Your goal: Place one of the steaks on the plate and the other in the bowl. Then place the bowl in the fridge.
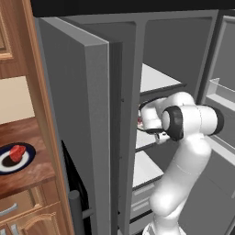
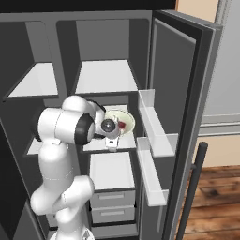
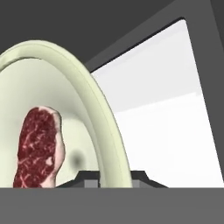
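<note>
- Claw [image 3: 114, 177] reaches into the open fridge [image 1: 78, 114]. Its two dark tips sit one on each side of the rim of the bowl [image 3: 101, 109], very close to it. I cannot tell if they squeeze the rim or just stand beside it.
- Far left in the left base view, the plate [image 1: 28, 159] lies on a wooden counter [image 1: 34, 176]. It is near the counter's front edge and well apart from the fridge.
- The steak on the plate [image 1: 17, 153] lies flat. Its long way runs from low left to high right in that view.
- Next comes the grey left fridge door [image 1: 98, 137]. It stands open, edge on, between the counter and the arm.
- In the right base view the bowl rests on the middle shelf [image 2: 101, 143] of the fridge's right half, toward the back and right side. The front left part of that shelf is bare.
- The shelf above [image 2: 105, 77] hangs close over the bowl, so there is little room upward.
- The steak in the bowl [image 3: 38, 146] lies on the bowl's floor. Its long way runs up and down in the hand view, beside the rim but not touching it.
- Right of the rim in the hand view, the white shelf is bare up to the dark fridge wall [image 3: 131, 26].
- Farthest right, the open right door carries two clear bins [image 2: 157, 126]. The upper one stands just beside the bowl's shelf.
</note>
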Controlling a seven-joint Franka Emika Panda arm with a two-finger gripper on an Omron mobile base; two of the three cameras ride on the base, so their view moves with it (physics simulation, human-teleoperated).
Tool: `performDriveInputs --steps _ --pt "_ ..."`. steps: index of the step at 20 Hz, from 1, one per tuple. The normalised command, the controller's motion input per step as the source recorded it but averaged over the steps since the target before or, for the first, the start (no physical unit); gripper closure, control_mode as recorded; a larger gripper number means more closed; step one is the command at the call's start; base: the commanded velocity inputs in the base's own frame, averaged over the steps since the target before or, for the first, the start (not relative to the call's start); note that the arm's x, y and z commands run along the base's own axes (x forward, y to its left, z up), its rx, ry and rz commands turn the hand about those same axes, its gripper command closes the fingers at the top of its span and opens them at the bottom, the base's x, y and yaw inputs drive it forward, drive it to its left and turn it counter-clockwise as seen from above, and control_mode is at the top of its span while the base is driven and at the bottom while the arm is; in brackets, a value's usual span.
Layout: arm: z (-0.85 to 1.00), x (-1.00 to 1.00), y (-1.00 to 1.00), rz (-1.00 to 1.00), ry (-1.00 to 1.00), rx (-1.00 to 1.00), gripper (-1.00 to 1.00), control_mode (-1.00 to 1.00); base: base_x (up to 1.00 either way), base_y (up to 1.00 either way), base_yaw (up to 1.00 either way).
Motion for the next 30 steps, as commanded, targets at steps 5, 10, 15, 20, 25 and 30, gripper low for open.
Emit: performDriveInputs --steps 5,10,15,20,25,30 --pt "0.00 0.00 0.00 0.01 0.00 0.00 -1.00 -1.00 0.00 0.00 0.00" --pt "0.12 0.00 0.00 0.00 0.00 -0.01 -1.00 -1.00 0.00 0.00 0.00" --pt "0.81 0.00 0.01 0.00 0.00 -0.07 -1.00 -1.00 0.00 0.00 0.00" --pt "0.74 0.00 -0.02 0.00 0.00 0.00 -1.00 -1.00 0.00 0.00 0.00" --pt "0.25 -0.02 -0.32 0.00 0.00 0.09 -1.00 -1.00 0.00 0.00 0.00" --pt "0.82 -0.19 -0.46 0.00 0.00 0.13 -1.00 -1.00 0.00 0.00 0.00"
